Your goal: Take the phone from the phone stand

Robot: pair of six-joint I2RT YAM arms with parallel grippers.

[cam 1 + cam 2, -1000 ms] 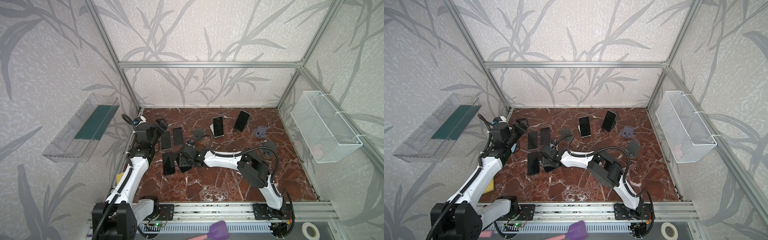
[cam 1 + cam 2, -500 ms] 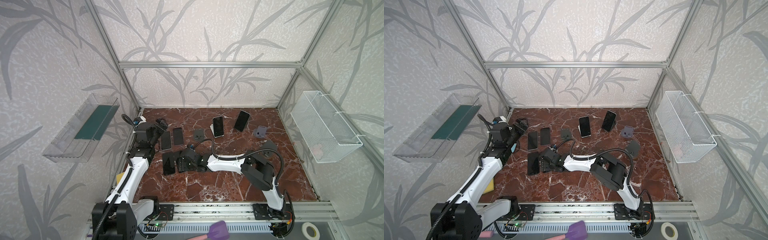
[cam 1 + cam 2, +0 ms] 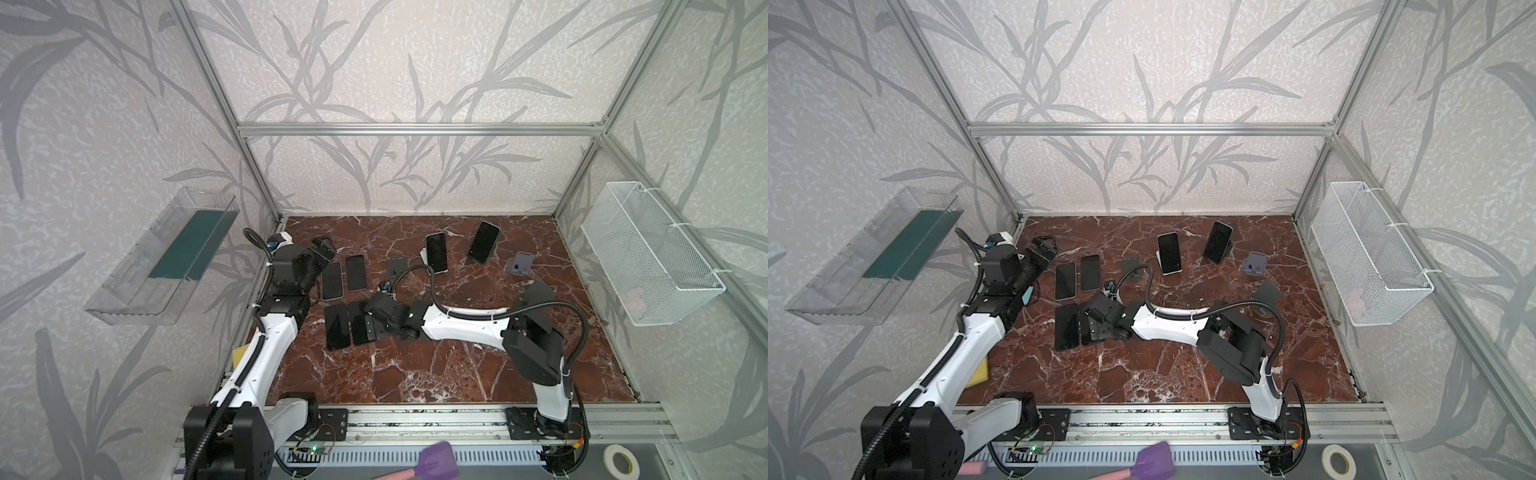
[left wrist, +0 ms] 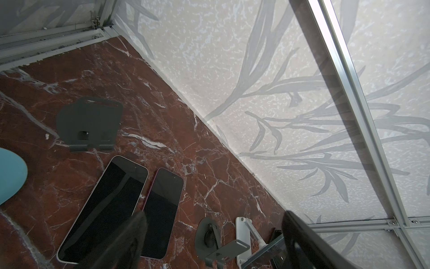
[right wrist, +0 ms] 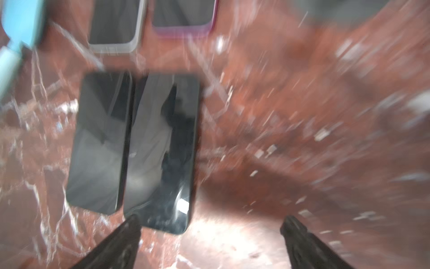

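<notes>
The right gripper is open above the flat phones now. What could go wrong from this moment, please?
1. The right gripper has a finger above the black phone; dipping carelessly could shove it and the neighbouring phone.
2. The right arm's cable loops close to the phone on the white stand; a wide swing might tip it off.

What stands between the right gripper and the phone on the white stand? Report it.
Nothing solid blocks it. The open right gripper hangs by the flat phones; the empty grey stand sits beside the line to the phone.
</notes>
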